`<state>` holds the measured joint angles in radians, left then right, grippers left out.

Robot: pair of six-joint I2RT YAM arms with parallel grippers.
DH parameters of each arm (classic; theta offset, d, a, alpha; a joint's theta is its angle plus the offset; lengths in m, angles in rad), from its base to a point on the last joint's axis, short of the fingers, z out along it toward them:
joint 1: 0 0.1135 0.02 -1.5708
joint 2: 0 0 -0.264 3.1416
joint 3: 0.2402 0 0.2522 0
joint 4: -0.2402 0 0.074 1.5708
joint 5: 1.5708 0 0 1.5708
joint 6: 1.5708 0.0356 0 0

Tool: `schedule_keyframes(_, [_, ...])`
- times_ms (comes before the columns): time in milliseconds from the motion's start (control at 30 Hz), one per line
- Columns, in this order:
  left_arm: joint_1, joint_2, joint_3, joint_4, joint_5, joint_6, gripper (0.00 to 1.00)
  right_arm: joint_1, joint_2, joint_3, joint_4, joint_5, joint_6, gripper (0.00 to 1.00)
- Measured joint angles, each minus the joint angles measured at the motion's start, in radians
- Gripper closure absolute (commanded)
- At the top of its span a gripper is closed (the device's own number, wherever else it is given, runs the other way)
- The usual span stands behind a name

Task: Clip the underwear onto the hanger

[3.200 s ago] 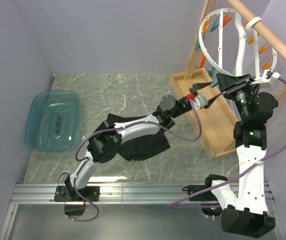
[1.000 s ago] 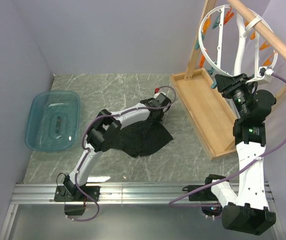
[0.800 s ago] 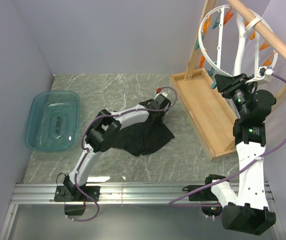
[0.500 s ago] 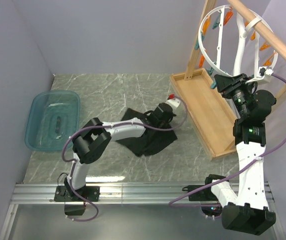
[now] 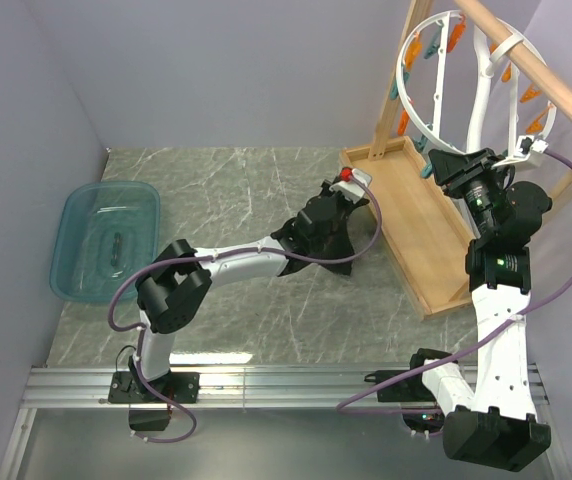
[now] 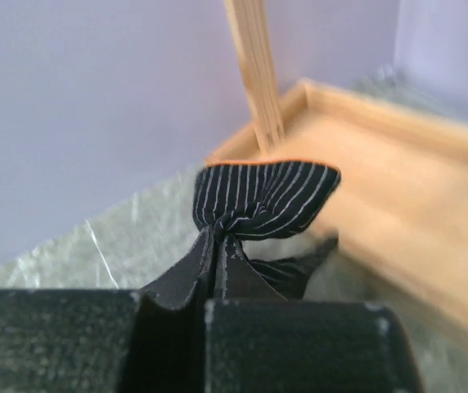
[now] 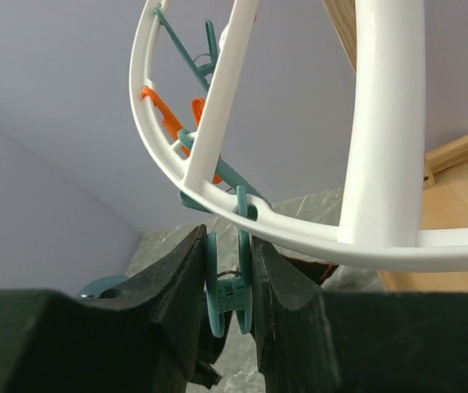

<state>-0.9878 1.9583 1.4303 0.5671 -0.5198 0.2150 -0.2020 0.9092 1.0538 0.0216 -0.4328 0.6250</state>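
Note:
The black pinstriped underwear is bunched between the fingers of my left gripper, which is shut on it. Seen from the top, the left gripper holds the underwear lifted, hanging beside the wooden tray. The white ring hanger hangs from the wooden rack at the upper right. My right gripper sits at the ring's lower edge. In the right wrist view the right gripper is shut on a teal clothespin dangling from the hanger.
The wooden rack's tray lies to the right of the underwear, with its post just behind the fabric. A blue plastic container sits at the left. Orange and teal clothespins hang round the ring.
My left gripper has shut on the underwear, lifted it off the table and carried it right toward the wooden tray. The right arm has stayed still on the clothespin.

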Motion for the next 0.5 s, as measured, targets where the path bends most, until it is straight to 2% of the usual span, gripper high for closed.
schedule_keyframes(200, [-0.004,-0.002,0.018,0.185,-0.052,0.044,1.0,0.0,0.0,-0.002,0.013,-0.007,0.048,1.0])
schedule_keyframes(500, [-0.038,-0.006,0.026,0.418,-0.024,0.13,1.0,0.0,0.006,-0.009,0.047,-0.028,0.129,1.0])
